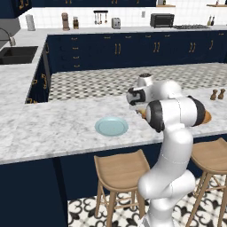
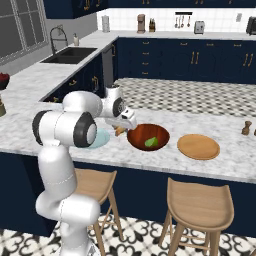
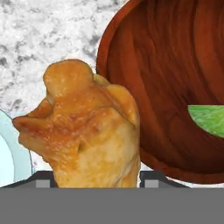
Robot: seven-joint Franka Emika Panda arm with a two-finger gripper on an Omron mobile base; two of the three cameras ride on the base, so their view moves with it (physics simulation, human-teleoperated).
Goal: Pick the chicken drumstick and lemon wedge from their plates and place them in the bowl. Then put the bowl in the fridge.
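Note:
My gripper (image 3: 96,179) is shut on the golden-brown chicken drumstick (image 3: 87,131), held a little above the marble counter just left of the bowl's rim. The dark red-brown bowl (image 3: 166,65) holds the green lemon wedge (image 3: 210,119). In the right base view the gripper (image 2: 121,127) and drumstick (image 2: 120,131) hang between the pale-blue plate (image 2: 100,137) and the bowl (image 2: 137,135), with the wedge (image 2: 151,142) inside. The tan plate (image 2: 198,146) lies bare to the bowl's right. The blue plate (image 1: 111,126) is bare too. The fridge is out of view.
Two small brown shakers (image 2: 246,128) stand on the counter at the far right. Wooden stools (image 2: 199,205) sit under the counter's front edge. A sink (image 2: 70,54) lies at the far left, and dark blue cabinets run along the back.

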